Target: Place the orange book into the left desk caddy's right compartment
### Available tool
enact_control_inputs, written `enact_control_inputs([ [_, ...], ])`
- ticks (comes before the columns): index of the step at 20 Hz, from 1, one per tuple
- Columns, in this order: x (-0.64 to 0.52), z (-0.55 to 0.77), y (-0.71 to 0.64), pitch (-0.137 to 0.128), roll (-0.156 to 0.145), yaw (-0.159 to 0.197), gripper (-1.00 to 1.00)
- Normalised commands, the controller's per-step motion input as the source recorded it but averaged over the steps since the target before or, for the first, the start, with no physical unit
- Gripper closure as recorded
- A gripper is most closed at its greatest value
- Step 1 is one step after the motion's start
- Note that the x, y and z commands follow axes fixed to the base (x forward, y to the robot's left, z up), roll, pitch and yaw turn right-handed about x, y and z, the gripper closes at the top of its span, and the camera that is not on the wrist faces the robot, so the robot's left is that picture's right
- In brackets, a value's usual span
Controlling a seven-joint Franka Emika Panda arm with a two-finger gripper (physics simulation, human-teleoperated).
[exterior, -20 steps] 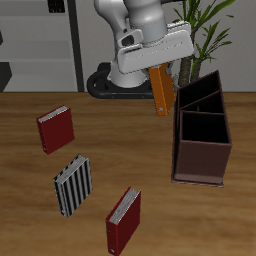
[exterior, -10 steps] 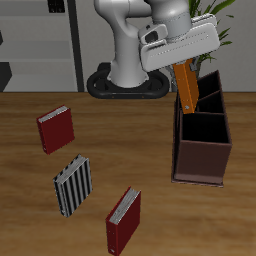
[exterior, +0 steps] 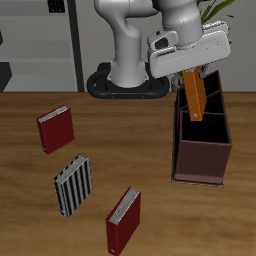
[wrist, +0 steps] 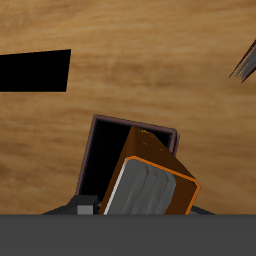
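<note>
My gripper (exterior: 189, 68) is shut on the orange book (exterior: 195, 95), which hangs upright and slightly tilted from the fingers. The book hangs above the left desk caddy (exterior: 203, 150), a dark maroon open-top box, with its lower end over the dividers at the caddy's back part. The large compartment (exterior: 204, 132) lies nearer the table's front edge. In the wrist view the orange book (wrist: 152, 185) shows close up with its pale page edges, and a dark compartment of the caddy (wrist: 105, 160) lies right beyond it.
A red book (exterior: 55, 129) lies on the wooden table, a black-and-white striped book (exterior: 73, 185) nearer the front, and another red book (exterior: 124, 220) near the front edge. A plant (exterior: 218, 12) stands behind the caddy.
The gripper has carried the orange book sideways from beside the caddy to above it, and the book now hangs lower over the caddy's dividers.
</note>
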Motion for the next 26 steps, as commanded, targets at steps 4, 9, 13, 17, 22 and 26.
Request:
enact_control_inputs([
  [4,0.10,-0.16,0.23,0.035,-0.019,-0.043,1.00],
  [9,0.04,-0.14,0.29,0.038,-0.002,-0.010,1.00],
  [13,0.08,-0.08,0.30,0.025,-0.018,-0.005,1.00],
  [17,0.03,-0.07,0.13,0.026,-0.016,-0.015,1.00],
  [22,0.04,-0.07,0.06,0.016,-0.022,-0.011,1.00],
  [26,0.02,-0.07,-0.04,0.012,-0.014,-0.012,1.00],
])
